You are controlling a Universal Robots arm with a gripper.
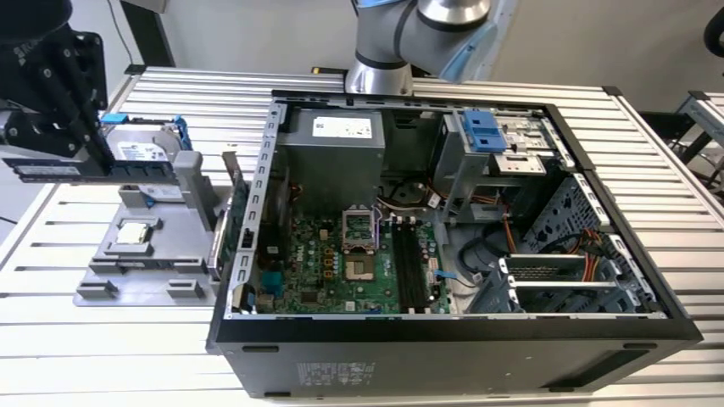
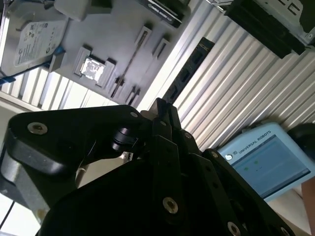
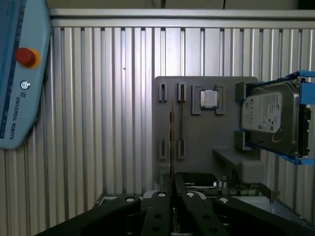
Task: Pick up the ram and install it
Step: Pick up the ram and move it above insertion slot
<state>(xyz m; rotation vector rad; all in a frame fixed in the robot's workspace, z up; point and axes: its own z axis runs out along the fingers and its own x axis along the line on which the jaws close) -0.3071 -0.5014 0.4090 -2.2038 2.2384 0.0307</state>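
The fingers (image 3: 158,200) are drawn together on the ram (image 3: 171,142), leaving only the board's thickness between them. In the first wrist view it appears edge-on, as one thin line running out from the gripper (image 3: 173,189). In the second wrist view the stick (image 2: 189,69) reaches past the fingertips of the gripper (image 2: 160,109), its dark chips in a row over the table's slats.

In the exterior view the gripper (image 1: 91,153) holds the ram (image 1: 130,171) level and lengthwise at the exterior view's left, beside the open computer case (image 1: 453,339) and outside it. Just behind it stands the hard drive (image 1: 142,153) in its blue frame, and below lies the grey holder (image 1: 97,284), with the processor chip (image 1: 136,231) seated in it (square and silver). Inside the case the motherboard (image 1: 322,263) lies flat, its long black slots (image 1: 409,267) well apart from the stick. A teach pendant (image 3: 19,73) lies on the ribbed aluminium table (image 3: 98,123).
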